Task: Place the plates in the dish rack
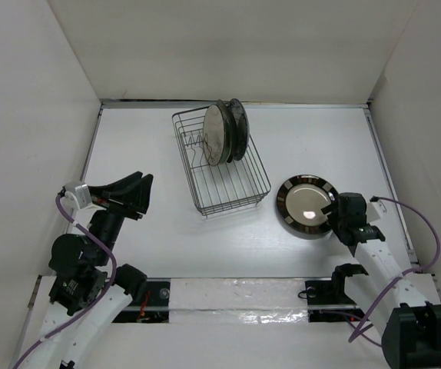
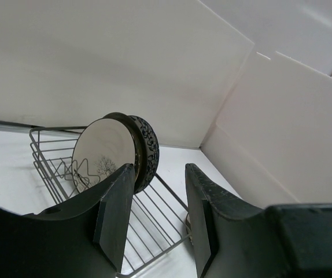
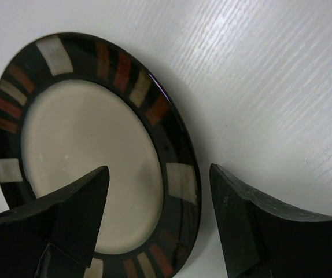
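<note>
The right gripper (image 3: 159, 174), spread and empty, hangs over the rim of the dark-rimmed plate (image 3: 85, 127), which lies flat on the table (image 3: 258, 87).

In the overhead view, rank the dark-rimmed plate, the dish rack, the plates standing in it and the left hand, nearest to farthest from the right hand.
1. Dark-rimmed plate, flat on the table, right beside the right hand.
2. Dish rack, mid-table, to its left.
3. Standing plates, at the rack's far end.
4. Left hand, at the table's left side.
</note>
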Controlling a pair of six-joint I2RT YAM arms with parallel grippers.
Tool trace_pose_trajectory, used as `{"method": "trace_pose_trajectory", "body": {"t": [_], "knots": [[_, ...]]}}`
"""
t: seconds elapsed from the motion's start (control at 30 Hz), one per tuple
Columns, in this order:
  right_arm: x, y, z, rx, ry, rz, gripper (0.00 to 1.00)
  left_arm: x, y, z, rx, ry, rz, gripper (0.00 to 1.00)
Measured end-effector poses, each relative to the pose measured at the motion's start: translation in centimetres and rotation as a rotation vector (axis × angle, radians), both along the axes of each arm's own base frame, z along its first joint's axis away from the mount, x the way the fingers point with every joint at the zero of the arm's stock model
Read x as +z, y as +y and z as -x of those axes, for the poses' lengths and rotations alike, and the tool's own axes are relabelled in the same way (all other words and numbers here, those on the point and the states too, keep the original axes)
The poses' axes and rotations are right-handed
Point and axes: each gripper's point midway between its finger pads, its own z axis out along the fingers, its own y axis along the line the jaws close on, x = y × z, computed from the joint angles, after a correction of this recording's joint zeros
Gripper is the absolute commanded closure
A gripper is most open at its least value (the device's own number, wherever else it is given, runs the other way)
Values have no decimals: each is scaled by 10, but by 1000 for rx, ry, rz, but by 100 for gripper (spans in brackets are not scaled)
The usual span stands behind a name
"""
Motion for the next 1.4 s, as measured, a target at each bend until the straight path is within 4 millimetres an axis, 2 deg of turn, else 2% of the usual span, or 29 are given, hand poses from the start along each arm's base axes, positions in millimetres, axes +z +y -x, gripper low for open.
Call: {"method": "trace_pose_trajectory", "body": {"t": [0.3, 0.4, 0.6, 0.63, 0.67, 0.73, 0.77, 0.87, 1.13, 1.27, 1.37, 1.4], "knots": [[-4, 9, -2, 28, 4, -73, 27, 2, 3, 2, 10, -8, 8, 62], [-15, 16, -4, 56, 10, -118, 30, 2, 4, 2, 11, -8, 9, 62], [-14, 26, -23, 98, -35, -171, 35, 2, 3, 2, 11, -7, 8, 62], [-14, 27, -24, 102, -40, -177, 40, 2, 3, 2, 10, -8, 9, 62], [-15, 27, -25, 105, -41, -178, 50, 2, 3, 2, 11, -8, 9, 62], [-19, 23, -28, 94, -40, -188, 56, 2, 3, 2, 11, -7, 8, 62], [-21, 21, -30, 92, -42, -193, 63, 2, 3, 2, 11, -7, 8, 62], [-23, 16, -39, 91, -60, -206, 68, 1, 3, 1, 11, -5, 7, 62], [-22, 20, -66, 175, -137, -230, 72, -3, 0, -5, 11, 17, -6, 62], [-22, 19, -76, 220, -172, -245, 90, -7, -3, -9, 12, 34, -16, 62], [-22, 18, -81, 244, -196, -261, 100, -9, -4, -12, 14, 42, -20, 62], [-22, 18, -82, 252, -201, -265, 100, -9, -4, -12, 15, 44, -21, 62]]}}
